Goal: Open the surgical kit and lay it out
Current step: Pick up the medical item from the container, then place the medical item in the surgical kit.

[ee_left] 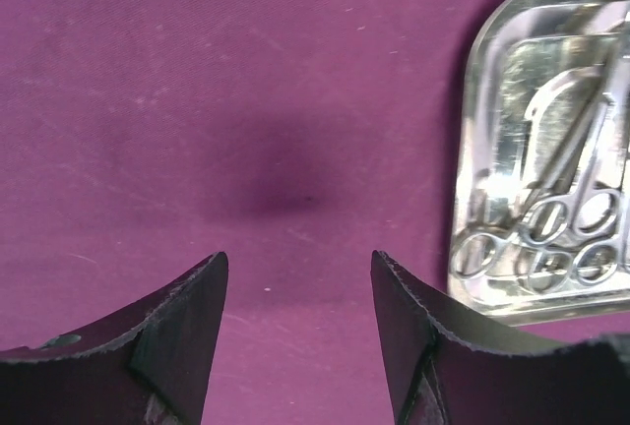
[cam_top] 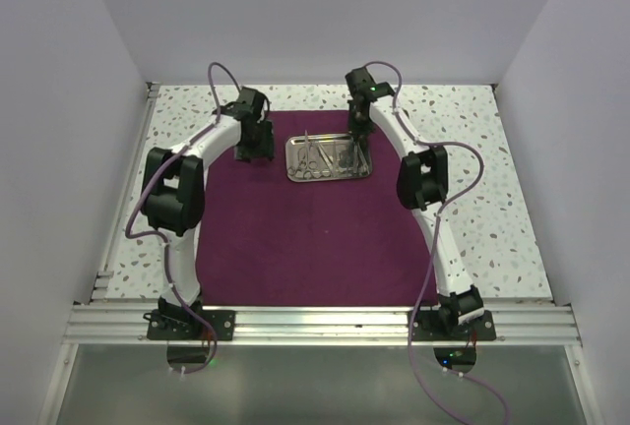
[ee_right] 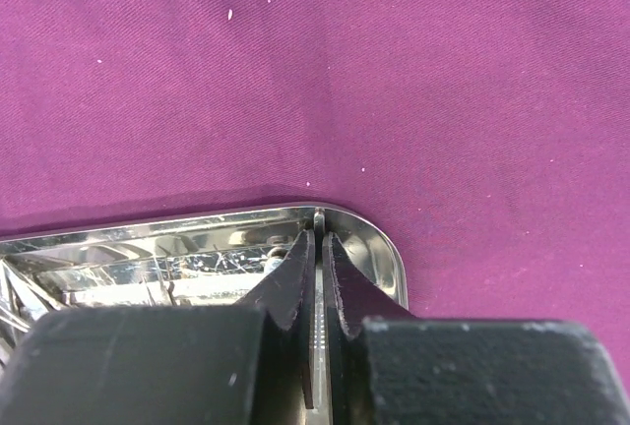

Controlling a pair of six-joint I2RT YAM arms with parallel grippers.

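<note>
Dark purple cloth wrap (cam_top: pixel 295 248) is unfolded and lies flat on the white speckled counter (cam_top: pixel 492 218), btwn the two arms, covering most of the ctr area. No folds visible from the top view.

Small shiny rectangular steel tray (cam_top: pixel 288 159) sits flat on the far-middle part of the cloth, long side running left–right. Thin silver ring-handled instruments (cam_top: pixel 325 156) lie inside the tray, side by side and partly overlapping. In the left wrist view their ring handles cluster at the tray end nearest that camera. Too small and too reflective to count or tell types apart.

Left end effector (ee_left: pixel 300 332): fingers spread wide w/ nothing btwn them. It's over bare cloth just to the left of the tray, apart from the tray. There's a dark shadow patch on the cloth ahead of the fingertips. Can't tell if the tips touch the cloth.

Right end effector (ee_right: pixel 317 238): at the tray's far right corner, fingertips just inside the rim beside the rounded corner. Fingers are pinched narrow, w/ a thin silver strip (ee_right: pixel 317 297) clamped in the slit along their length, its tip reaching approx to the rim. Can't tell which instrument that strip belongs to. The rest of the tray in this view is glare and reflections, w/ more silver instruments at the left edge.
</note>
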